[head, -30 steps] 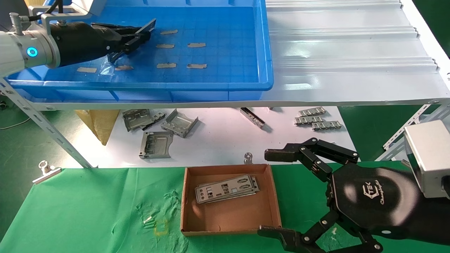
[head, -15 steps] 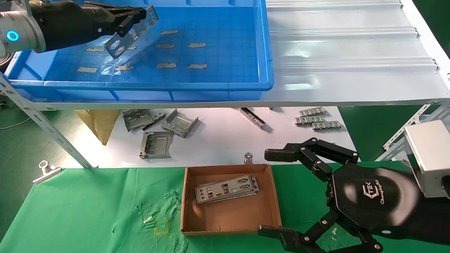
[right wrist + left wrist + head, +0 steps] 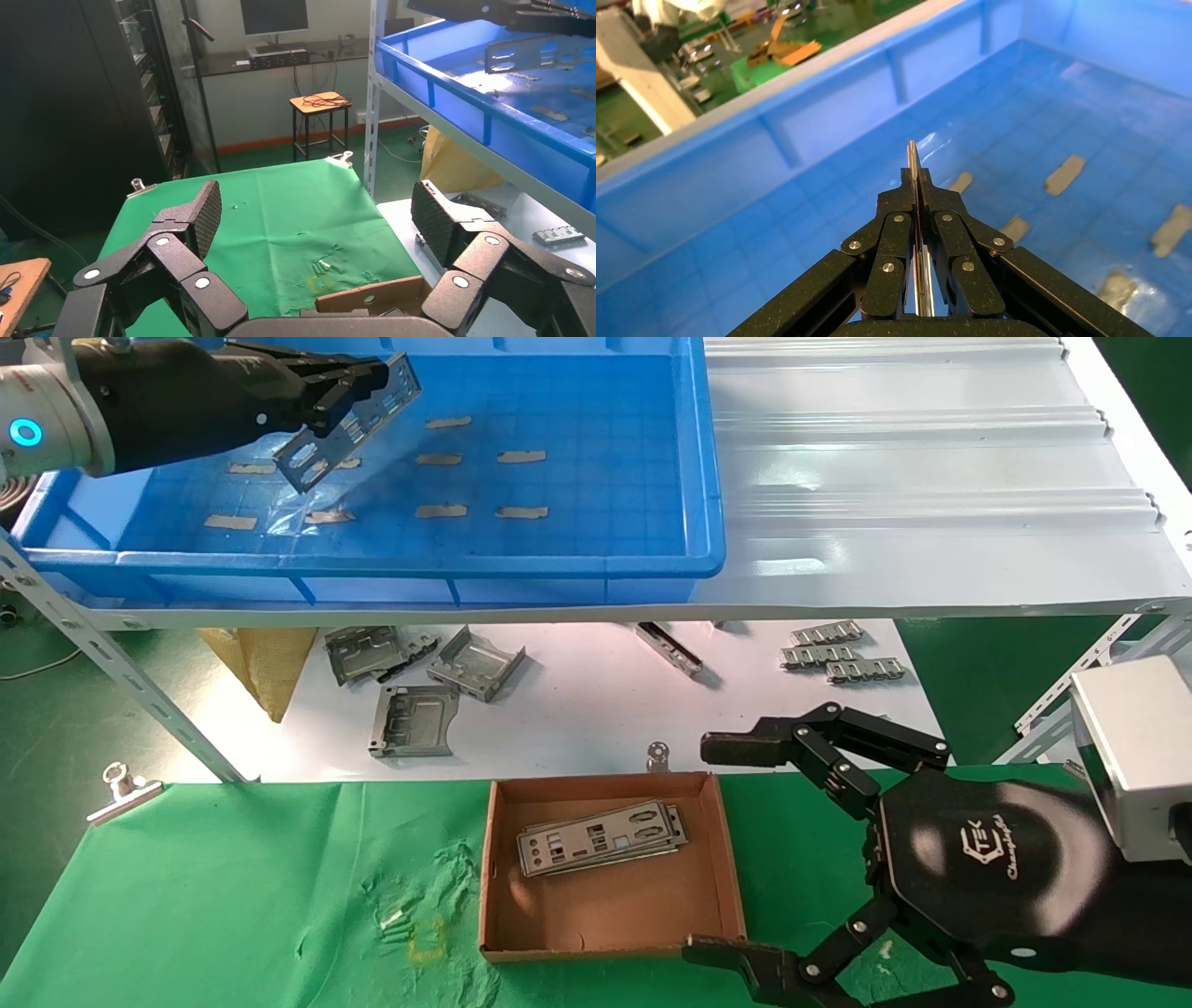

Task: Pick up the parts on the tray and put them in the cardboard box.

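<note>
Silver-grey plate [image 3: 349,426] pinched in left gripper [image 3: 358,388], lifted clear above blue tray [image 3: 577,565]; transport step in hand. Stacked parts [image 3: 601,838] already in cardboard box [image 3: 610,905]. Right gripper [image 3: 745,850] parked beside box, fingers spread.

Left wrist: plate [image 3: 914,158] edge-on between pressed fingers [image 3: 895,242].

Right wrist: spread fingers [image 3: 200,217] over green cloth [image 3: 281,210].

Next, probably: carry down to box, release flat.

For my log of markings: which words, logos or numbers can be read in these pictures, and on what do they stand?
"TEK": white logo on the back of the right gripper.
Script line under it: too small to read.
Tray, box, parts: no text.
</note>
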